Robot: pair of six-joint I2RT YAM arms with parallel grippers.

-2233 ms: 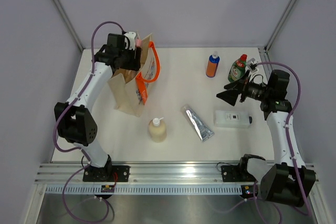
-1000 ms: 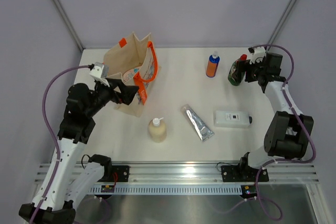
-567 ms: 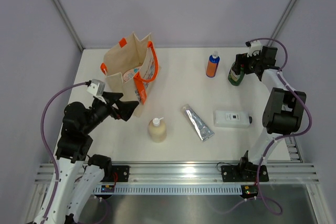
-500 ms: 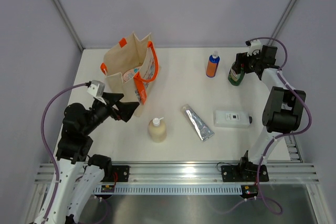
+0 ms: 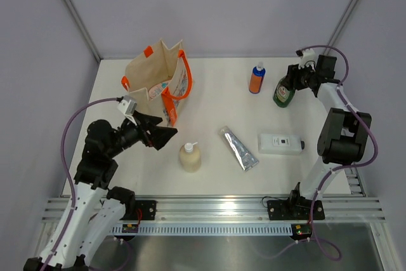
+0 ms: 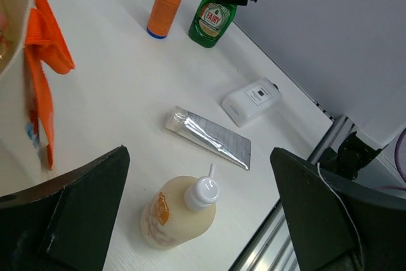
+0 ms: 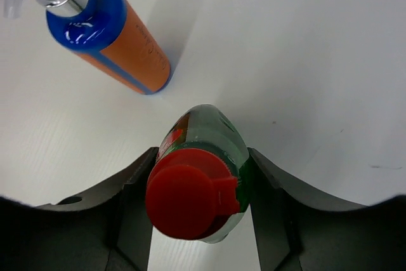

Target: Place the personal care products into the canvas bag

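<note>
The green red-capped bottle [image 7: 209, 134] leans over at the back right, and my right gripper [image 7: 202, 157] is shut on it just under the red cap; the same bottle [image 5: 283, 92] shows tilted from above. The orange blue-topped bottle [image 5: 256, 79] stands just left of it. My left gripper [image 5: 166, 130] hangs open above the table between the canvas bag [image 5: 155, 80] and the cream pump bottle [image 5: 190, 157], holding nothing. The silver tube [image 5: 239, 148] and the flat white black-capped bottle [image 5: 281, 143] lie toward the front right.
The bag's orange handle [image 6: 44, 42] hangs over its side next to my left gripper [image 6: 198, 155]. An aluminium rail [image 5: 216, 206] runs along the near table edge. Grey walls close in the back and both sides, and the right arm sits close to the right one.
My right jaws have closed in on the green bottle, which now leans and has shifted slightly forward-left. The left arm has swung forward from the bag toward the pump bottle, still open.
</note>
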